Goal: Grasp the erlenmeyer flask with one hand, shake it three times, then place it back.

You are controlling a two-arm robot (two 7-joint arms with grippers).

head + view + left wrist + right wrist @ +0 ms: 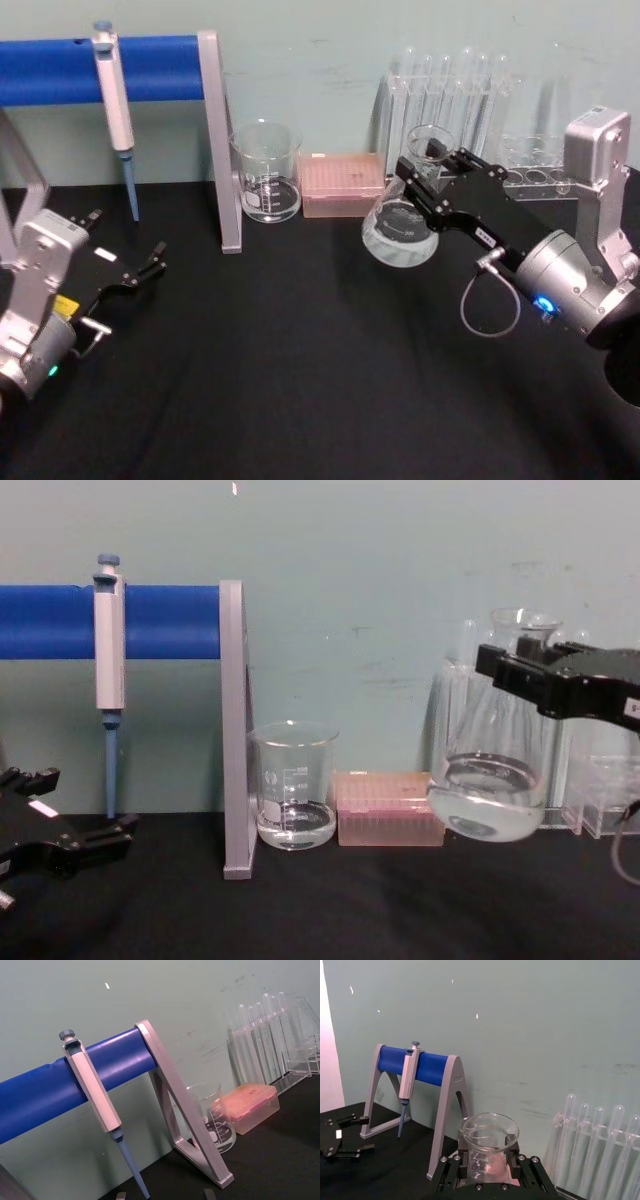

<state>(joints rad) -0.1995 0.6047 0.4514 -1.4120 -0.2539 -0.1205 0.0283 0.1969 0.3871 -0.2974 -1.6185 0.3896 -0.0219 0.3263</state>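
The right hand [424, 170] is closed on the neck of the erlenmeyer flask [400, 231] and holds it in the air above the black surface [300, 360]. The flask is tilted, with some clear liquid in its base. It hangs in front of the test tubes [450, 90], just beside the pink box [343, 185]. The beaker [268, 172] stands further left. The left hand [125, 242] rests low at the left, jaws wide.
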